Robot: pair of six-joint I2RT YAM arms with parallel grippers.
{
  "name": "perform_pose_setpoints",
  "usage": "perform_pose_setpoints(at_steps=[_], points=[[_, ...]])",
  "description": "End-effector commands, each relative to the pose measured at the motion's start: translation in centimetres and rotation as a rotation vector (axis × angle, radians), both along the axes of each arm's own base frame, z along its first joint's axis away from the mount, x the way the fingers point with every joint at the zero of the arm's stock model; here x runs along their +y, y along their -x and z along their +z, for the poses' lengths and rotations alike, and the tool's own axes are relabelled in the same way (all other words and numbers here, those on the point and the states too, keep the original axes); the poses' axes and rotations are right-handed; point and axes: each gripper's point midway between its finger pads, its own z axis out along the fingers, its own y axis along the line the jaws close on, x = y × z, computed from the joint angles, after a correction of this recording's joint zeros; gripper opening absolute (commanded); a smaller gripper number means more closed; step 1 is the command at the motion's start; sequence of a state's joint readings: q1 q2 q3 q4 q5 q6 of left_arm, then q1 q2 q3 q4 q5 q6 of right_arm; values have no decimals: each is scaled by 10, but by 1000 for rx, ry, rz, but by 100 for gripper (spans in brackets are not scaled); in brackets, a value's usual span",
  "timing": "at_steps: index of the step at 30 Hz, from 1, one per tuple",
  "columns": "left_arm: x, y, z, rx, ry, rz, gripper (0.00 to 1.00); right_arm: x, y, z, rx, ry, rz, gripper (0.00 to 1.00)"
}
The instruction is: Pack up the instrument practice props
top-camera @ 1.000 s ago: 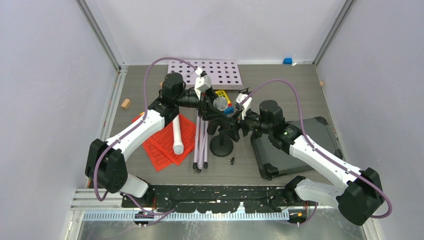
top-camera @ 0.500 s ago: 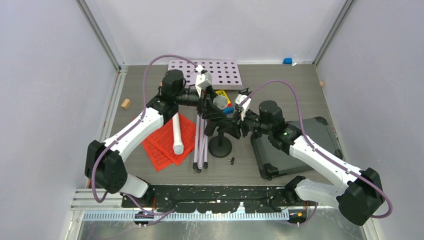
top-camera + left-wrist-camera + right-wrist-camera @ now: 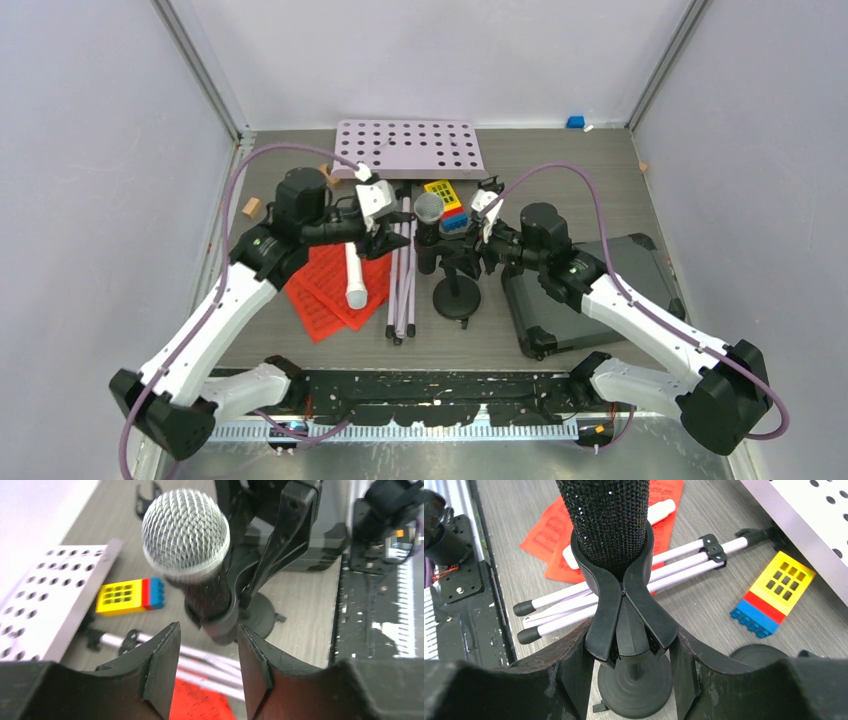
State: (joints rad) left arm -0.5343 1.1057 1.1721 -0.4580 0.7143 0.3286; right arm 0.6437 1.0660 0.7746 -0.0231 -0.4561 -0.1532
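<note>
L gripper (image 3: pixel 207 637): jaws part-open, empty; grey-headed mic (image 3: pixel 186 530) sits just ahead of & above them, clipped in holder (image 3: pixel 624 600). R gripper (image 3: pixel 629 630): jaws pinch holder's clip from both sides, mic body right above them. To do it well, imo: R pins holder firm, L grips mic body below head, pulls straight out of clip, no twist

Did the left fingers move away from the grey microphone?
Yes. The left fingers pulled back leftward from the grey microphone, toward the red pages.
</note>
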Motion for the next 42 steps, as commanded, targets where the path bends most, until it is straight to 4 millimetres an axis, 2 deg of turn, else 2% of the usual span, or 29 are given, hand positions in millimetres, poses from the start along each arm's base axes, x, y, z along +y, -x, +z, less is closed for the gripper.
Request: perform_pose_setpoints(at_steps=[1,3,9,10,11,12,13,14,16,19,22,26,30,34,42], points=[[28,-13,28,-188,12,164,0,-8,-11,10,-21,-14,-65,0],[25,-15,34,-188,32,165,0,-8,-10,10,-17,-9,-56,0],[2,-12,47,-113,90,54,0,-6,-9,9,-17,-17,-45,0],[-2,-11,47,-102,99,32,3,-6,-9,9,-17,-17,-45,0],[-5,-10,46,-94,105,15,17,-6,-9,10,-18,-18,-44,0],[-7,-10,44,-83,112,9,38,-6,-9,9,-18,-17,-43,0],[-8,-11,42,-71,118,11,54,-6,-8,9,-18,-17,-43,0],[-9,-11,39,-58,122,14,65,-7,-8,10,-18,-16,-43,0],[-10,-8,37,-53,136,0,78,-7,-8,10,-21,-16,-41,0],[-14,-2,39,-53,180,-33,86,-7,-6,10,-20,-15,-36,0],[-21,-4,42,-44,228,-48,89,-6,-6,10,-18,-16,-34,0],[-30,-11,36,12,255,-61,89,-5,-6,10,-16,-21,-31,0],[-39,-18,40,11,302,-77,88,-6,-5,11,-15,-22,-29,0],[-46,-23,31,56,303,-97,86,-6,-6,12,-19,-22,-34,0],[-56,-22,24,143,326,-150,71,-6,-6,11,-20,-22,-34,0]])
